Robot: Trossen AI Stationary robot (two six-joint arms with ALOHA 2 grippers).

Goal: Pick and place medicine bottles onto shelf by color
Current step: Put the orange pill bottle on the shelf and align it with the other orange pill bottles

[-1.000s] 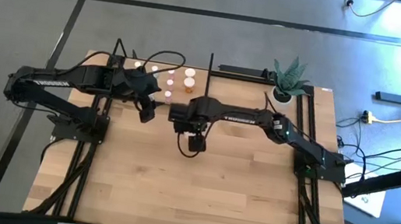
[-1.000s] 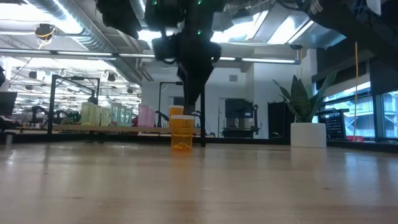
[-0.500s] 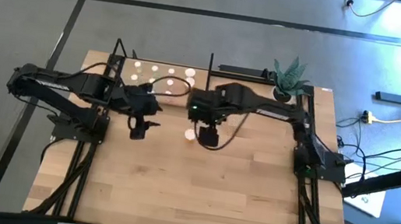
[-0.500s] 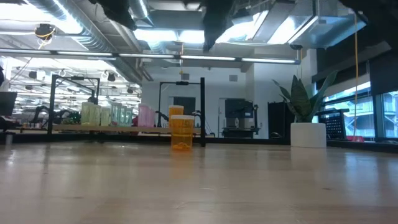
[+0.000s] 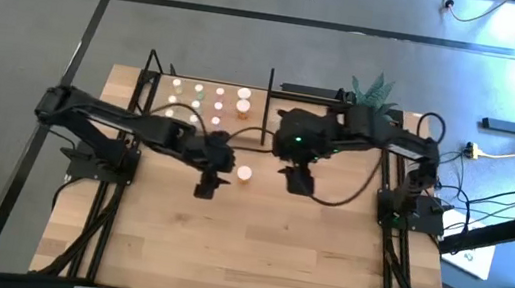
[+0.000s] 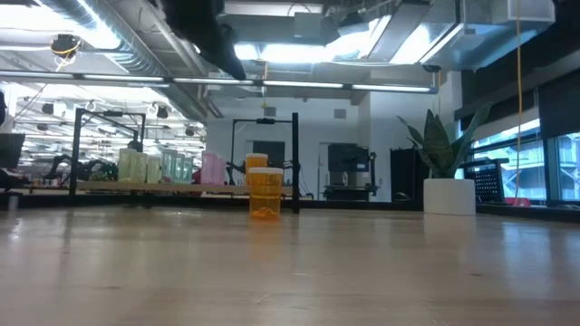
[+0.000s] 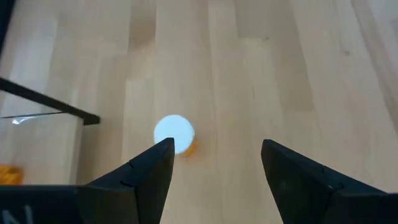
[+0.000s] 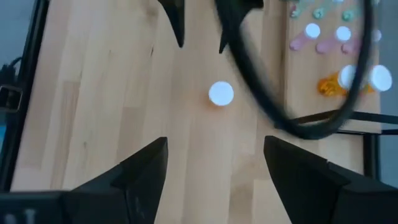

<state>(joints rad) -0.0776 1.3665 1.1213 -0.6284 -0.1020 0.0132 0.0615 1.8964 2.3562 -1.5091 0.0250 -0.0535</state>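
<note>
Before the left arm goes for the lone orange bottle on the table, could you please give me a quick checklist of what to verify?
1. Left end effector open, holding nothing: ok.
2. Orange bottle upright on the table, white cap up: ok.
3. Bottle centred between the left fingers: not ok; in the left wrist view it sits off toward one finger.
4. Right end effector open, beside the bottle on its other side: ok.
5. Free spot on the shelf by the orange bottles: cannot tell.
</note>
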